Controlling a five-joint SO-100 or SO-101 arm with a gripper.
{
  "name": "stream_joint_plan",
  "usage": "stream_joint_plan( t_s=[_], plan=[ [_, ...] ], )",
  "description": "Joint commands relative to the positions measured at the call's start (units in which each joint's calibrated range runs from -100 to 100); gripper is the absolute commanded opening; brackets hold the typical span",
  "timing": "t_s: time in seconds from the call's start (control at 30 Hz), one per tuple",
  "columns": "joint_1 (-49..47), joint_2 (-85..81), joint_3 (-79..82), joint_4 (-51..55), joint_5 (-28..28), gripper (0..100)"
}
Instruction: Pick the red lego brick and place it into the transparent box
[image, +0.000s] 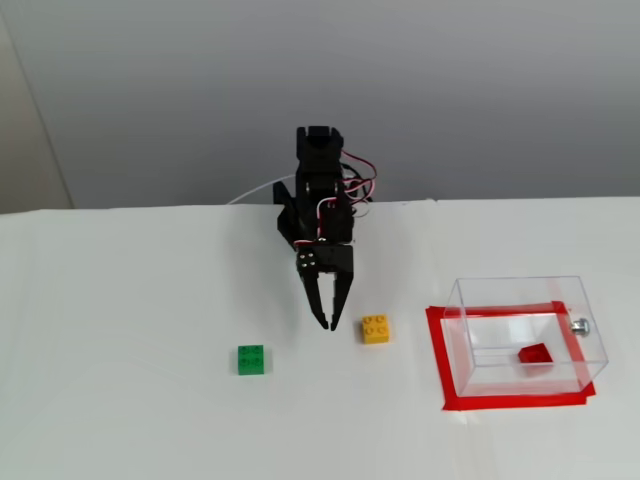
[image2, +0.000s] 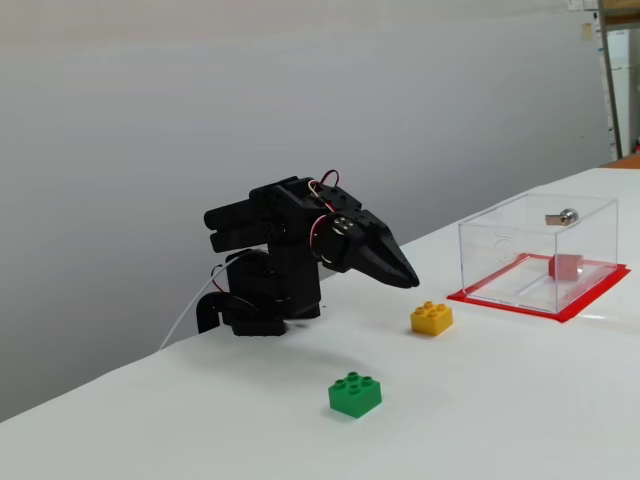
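Note:
The red lego brick (image: 535, 353) (image2: 565, 265) lies on the floor of the transparent box (image: 520, 279) (image2: 500, 250), at the right in both fixed views. My black gripper (image: 326, 325) (image2: 410, 282) is well to the left of the box and apart from it. It points down at the table just left of a yellow brick, its fingers drawn together to a point with nothing between them. The arm is folded low over its base.
A yellow brick (image: 376, 328) (image2: 431, 317) sits just right of the gripper tip. A green brick (image: 251, 359) (image2: 355, 393) lies further left and nearer the front. Red tape (image: 437, 360) (image2: 500, 302) frames the box. The arm's base (image: 300, 215) stands at the table's back edge.

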Motion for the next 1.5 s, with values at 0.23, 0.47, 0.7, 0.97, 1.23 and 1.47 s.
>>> stream_joint_plan(
  t_s=[0.23, 0.47, 0.7, 0.97, 1.23, 1.47],
  plan=[
    [-3.7, -0.5, 1.6, 8.6, -0.2, 2],
    [-3.4, -0.6, 0.3, 16.5, -0.2, 2],
    [-3.6, -0.7, -4.5, 31.9, -0.2, 2],
    [-3.8, -0.7, -5.7, 35.7, 0.0, 2],
    [-4.0, -0.7, -5.7, 35.9, 0.2, 2],
    [-3.9, -0.5, -5.7, 35.8, 0.2, 2]
  ],
)
